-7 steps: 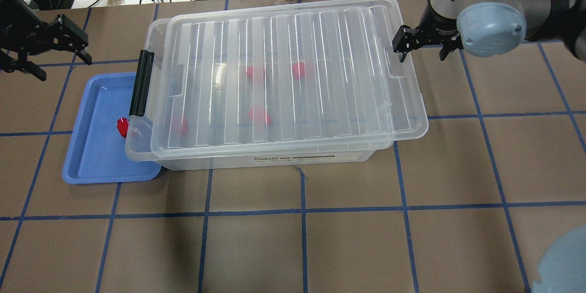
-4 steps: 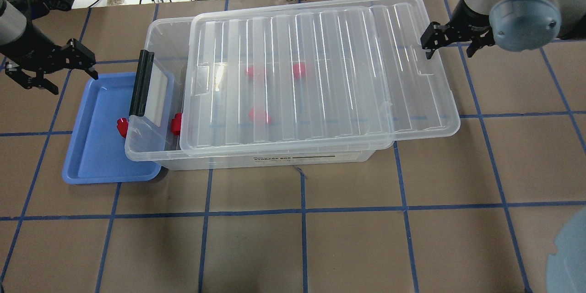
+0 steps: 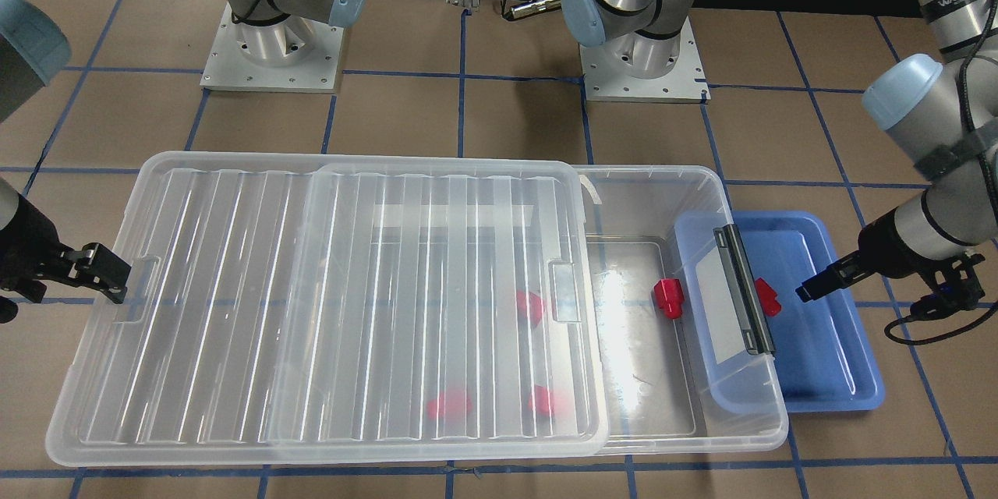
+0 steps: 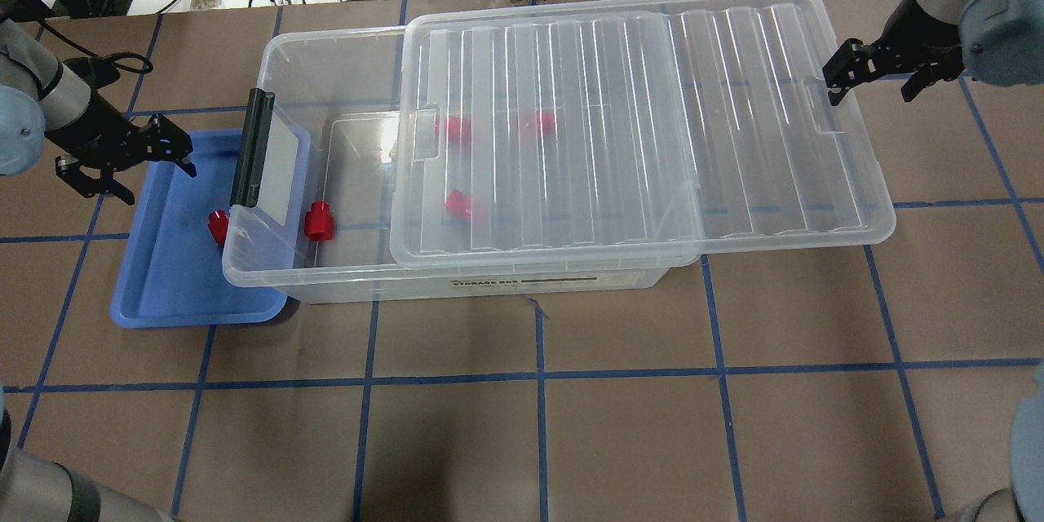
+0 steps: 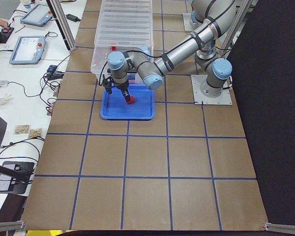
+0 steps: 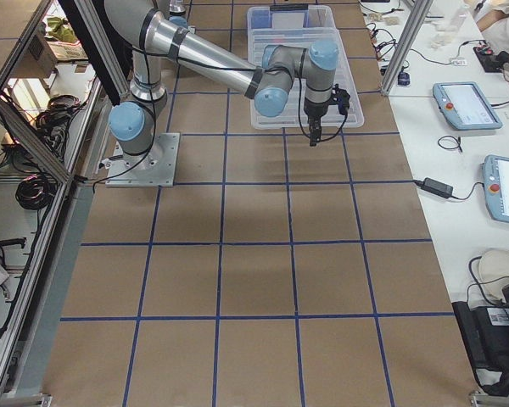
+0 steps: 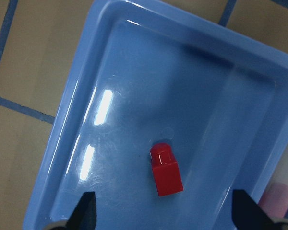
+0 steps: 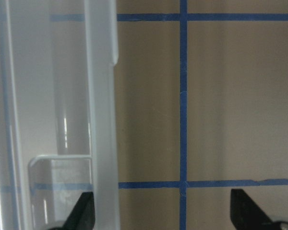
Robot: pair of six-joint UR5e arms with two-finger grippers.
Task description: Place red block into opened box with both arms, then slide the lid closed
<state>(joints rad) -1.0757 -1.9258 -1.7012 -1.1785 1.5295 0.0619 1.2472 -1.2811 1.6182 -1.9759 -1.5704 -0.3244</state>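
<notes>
my open right fingers [image 4: 871,88] hook the lid [image 4: 636,122] toward 3 o'clock, baring the box [image 4: 359,179]; my left fingers [image 4: 157,182], open, empty, hover over the block [image 7: 165,168].

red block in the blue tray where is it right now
In the overhead view the red block lies at the left, inside the blue tray, on the side nearest the box and partly covered by its rim.
</notes>
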